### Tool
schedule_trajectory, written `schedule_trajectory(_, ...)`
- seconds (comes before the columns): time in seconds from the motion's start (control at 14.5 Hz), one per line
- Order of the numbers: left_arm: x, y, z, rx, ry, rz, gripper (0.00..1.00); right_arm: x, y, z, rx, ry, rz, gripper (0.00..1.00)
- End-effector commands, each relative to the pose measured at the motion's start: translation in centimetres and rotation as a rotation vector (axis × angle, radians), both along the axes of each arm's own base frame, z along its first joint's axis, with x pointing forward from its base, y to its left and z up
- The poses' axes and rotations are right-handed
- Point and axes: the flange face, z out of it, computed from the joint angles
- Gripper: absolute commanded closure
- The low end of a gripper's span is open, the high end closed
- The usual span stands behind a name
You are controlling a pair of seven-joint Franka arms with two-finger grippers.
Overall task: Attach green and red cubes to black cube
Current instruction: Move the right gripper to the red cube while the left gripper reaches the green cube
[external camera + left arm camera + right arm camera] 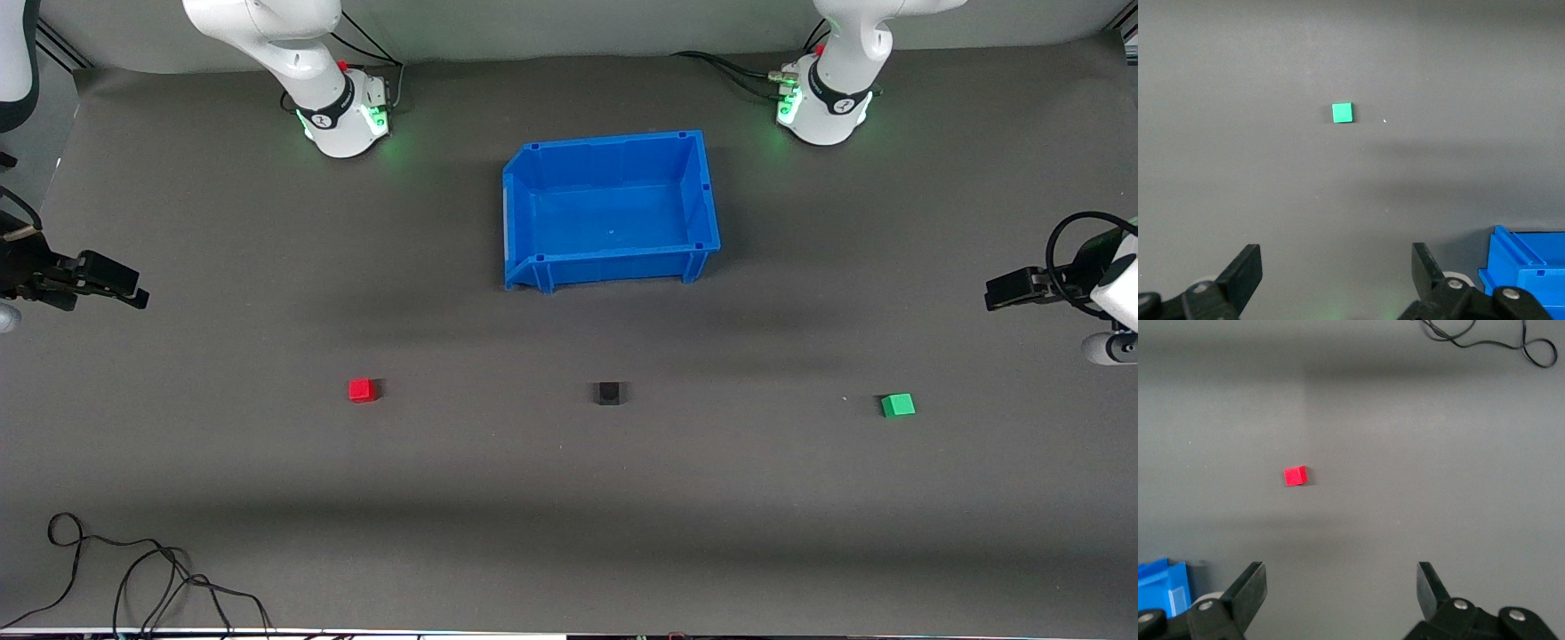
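Cubes, red [361, 389], black [609, 393], green [898, 405], seemingly square-on, in one row.

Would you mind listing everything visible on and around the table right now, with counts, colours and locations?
red cube: one, bright red, on the mat toward the right arm's end, apart from the others.
black cube: one, matte black, mid-table, nearer the front camera than the bin.
green cube: one, bright green, toward the left arm's end.
blue bin: one, blue, open-topped, mid-table between the arm bases.
cable: one, black, looped at the mat's camera-side edge.
table mat: one, dark grey.
right gripper: black, open, up over the right arm's end, waiting.
left gripper: black, open, up over the left arm's end, waiting.
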Motion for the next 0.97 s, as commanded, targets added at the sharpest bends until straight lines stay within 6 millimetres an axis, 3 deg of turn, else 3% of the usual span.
schedule_trajectory(0.0,0.0,0.4,-0.9,0.010,0.009,0.069,0.04,0.4,0.6,0.2,0.023,-0.005,-0.189,0.00)
schedule_trajectory(0.21,-0.4,3.2,-0.9,0.037,0.023,0.287,0.00,0.3,1.1,0.0,0.042,0.024,-0.496,0.00)
schedule_trajectory(0.48,-0.3,3.0,-4.3,0.077,0.042,0.456,0.00,-0.1,2.3,-0.3,0.141,0.123,-0.820,0.00)
schedule_trajectory(0.69,0.1,3.1,-5.9,0.115,0.038,0.710,0.00,-0.1,2.8,-0.6,0.162,0.185,-1.098,0.00)
schedule_trajectory(0.9,1.3,3.5,-8.8,0.148,0.019,0.965,0.00,0.5,2.9,-1.4,0.166,0.235,-1.308,0.00)
